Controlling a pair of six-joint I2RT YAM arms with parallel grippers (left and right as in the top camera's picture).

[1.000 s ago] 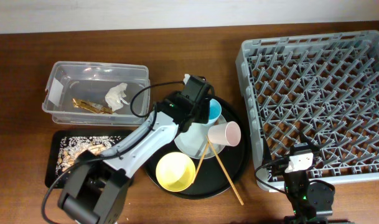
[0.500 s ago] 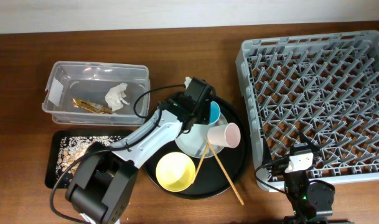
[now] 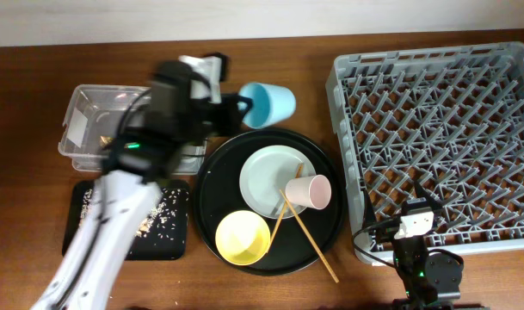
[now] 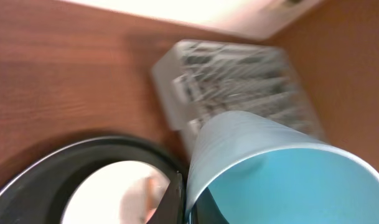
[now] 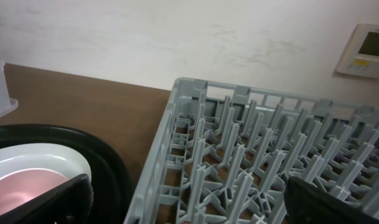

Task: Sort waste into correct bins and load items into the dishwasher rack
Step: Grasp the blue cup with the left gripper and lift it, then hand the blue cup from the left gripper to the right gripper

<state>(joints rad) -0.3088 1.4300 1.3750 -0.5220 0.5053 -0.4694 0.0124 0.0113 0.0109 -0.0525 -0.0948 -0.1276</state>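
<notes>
My left gripper [image 3: 243, 106] is shut on the rim of the light blue cup [image 3: 270, 102] and holds it in the air on its side, beyond the far edge of the round tray. In the left wrist view the cup [image 4: 270, 168] fills the lower right, its rim pinched between the jaws. The pale plate [image 3: 270, 176], pink cup [image 3: 310, 190], yellow bowl [image 3: 243, 237] and two chopsticks [image 3: 311, 241] lie on the round tray. The grey rack [image 3: 442, 138] is at the right. My right gripper [image 5: 189, 208] is open and empty by the rack's near left corner.
The clear tub [image 3: 79, 116] is at the far left, mostly hidden by my left arm. The flat black tray [image 3: 163, 241] with food scraps lies in front of it. The round black tray [image 3: 212, 185] is in the middle. A wall runs behind the table.
My left gripper has lifted the blue cup off the round tray and carried it up and to the far side. The left arm swung left over the tub. The right arm has not moved.
</notes>
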